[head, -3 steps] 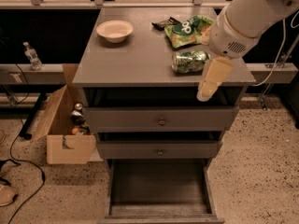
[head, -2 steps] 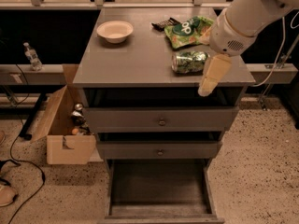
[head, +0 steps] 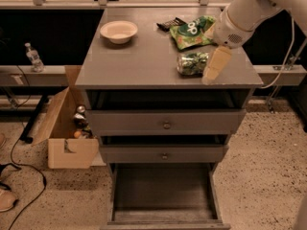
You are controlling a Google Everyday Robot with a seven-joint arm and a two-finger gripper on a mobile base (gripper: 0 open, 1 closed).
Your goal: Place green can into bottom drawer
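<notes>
On cabinet top point(head: 144, 61), approx 4 o'clock from centre: green can point(head: 193, 63) lying on its side, near front-right edge. Gripper point(head: 215, 66) at can's 3 o'clock, just beside it, angled down twd the front edge; contact w/ can unclear. Gripper state: fully open. White arm point(head: 249, 8) comes in from 1 o'clock. Bottom drawer point(head: 163, 195) pulled out at 6 o'clock, below the two knobbed drawers. Green snack bag point(head: 192, 30) at can's 12 o'clock; bowl point(head: 118, 31) at 10 o'clock of top. Cardboard box point(head: 64, 128) on floor, 9 o'clock of cabinet.
</notes>
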